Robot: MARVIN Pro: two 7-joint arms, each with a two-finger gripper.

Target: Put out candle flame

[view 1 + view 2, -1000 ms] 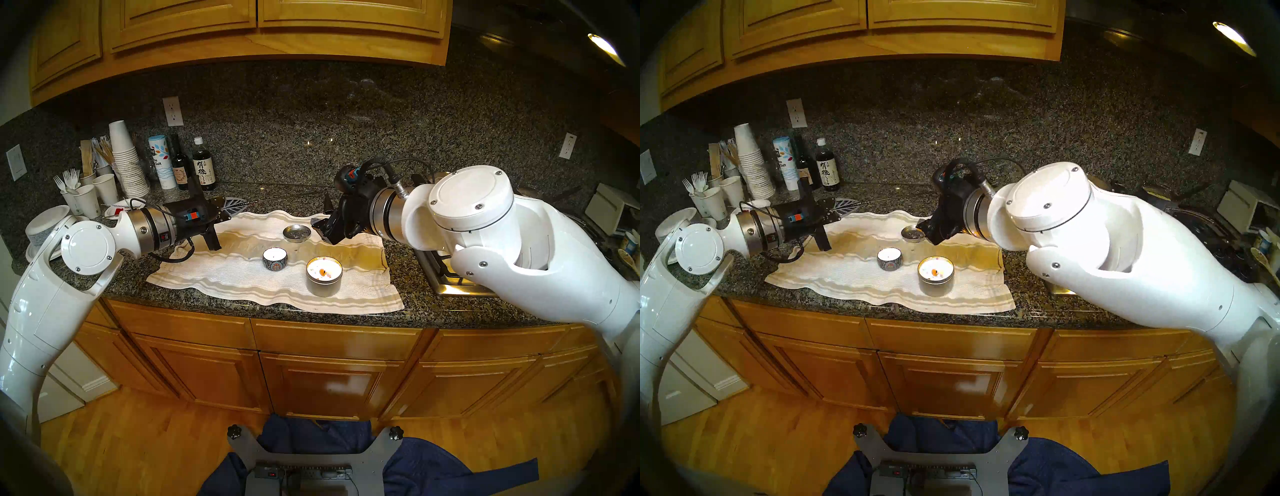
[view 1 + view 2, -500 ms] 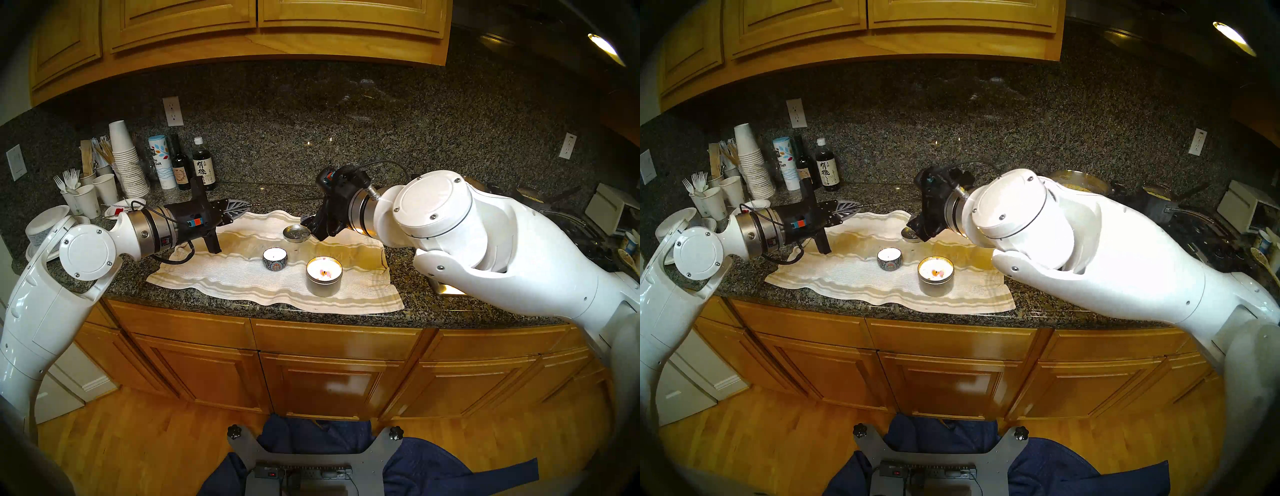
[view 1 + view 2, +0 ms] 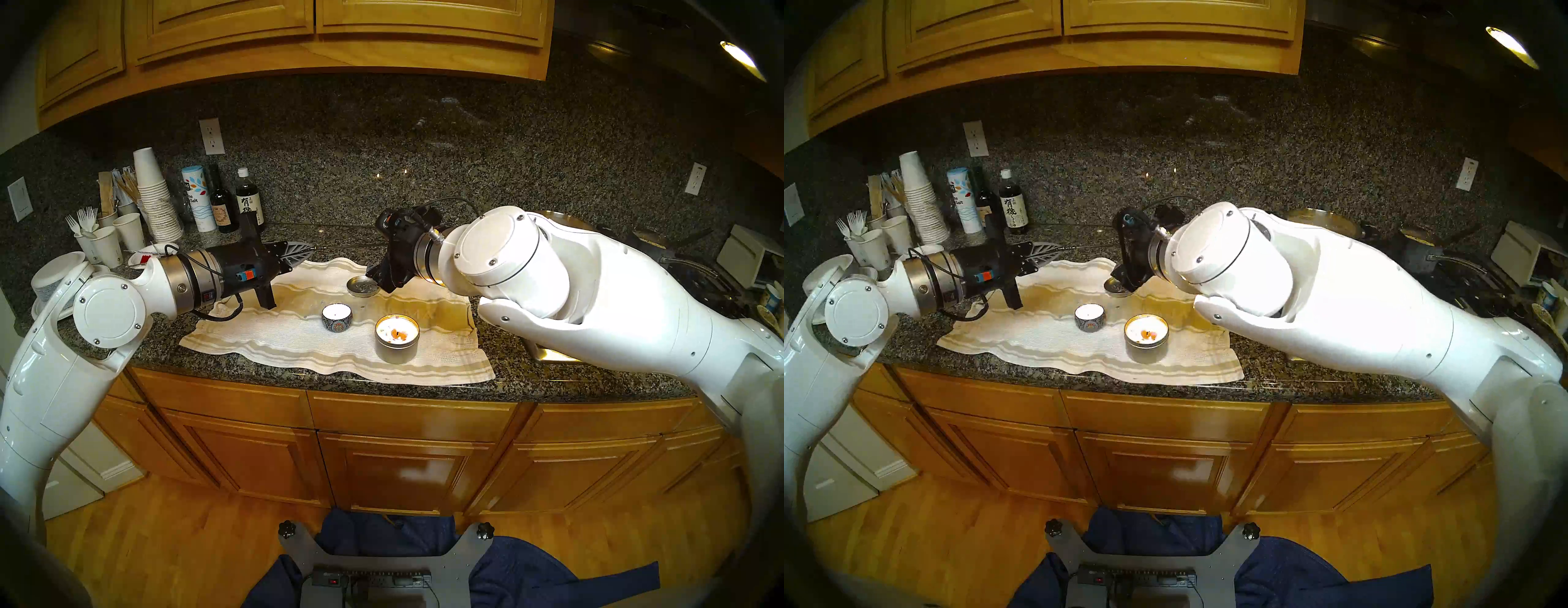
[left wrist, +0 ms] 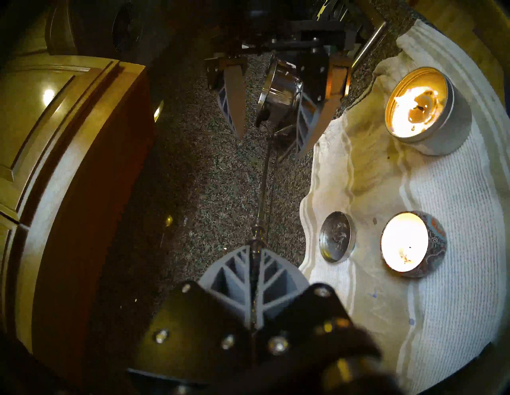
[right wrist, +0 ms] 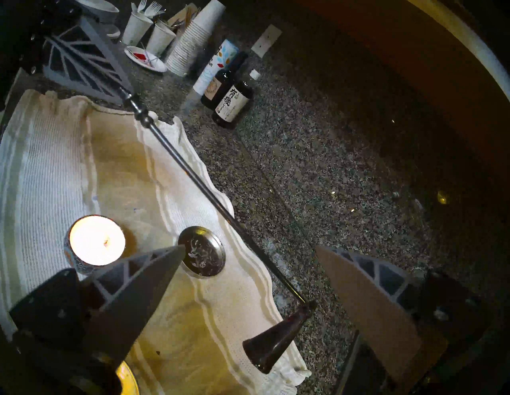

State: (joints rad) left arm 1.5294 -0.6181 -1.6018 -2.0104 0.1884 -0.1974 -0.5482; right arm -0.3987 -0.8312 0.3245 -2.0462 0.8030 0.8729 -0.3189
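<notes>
The left hand (image 4: 255,278) is pressed together on the handle end of the candle snuffer (image 5: 193,176), a thin metal rod ending in a dark cone (image 5: 276,342). Its long axis runs nearly level along the back edge of the towel (image 3: 297,344), from the left hand toward the right hand (image 5: 249,275), with the cone at the far end, mouth tilted down over the towel's rear corner. The right hand is spread wide, the cone lying between its fingers without touching. Both lit candles, the patterned cup (image 3: 336,317) and the tin (image 3: 397,337), sit nearer the counter (image 3: 530,384) front, well to the rod's side, so the cone likely must swing sideways toward them.
</notes>
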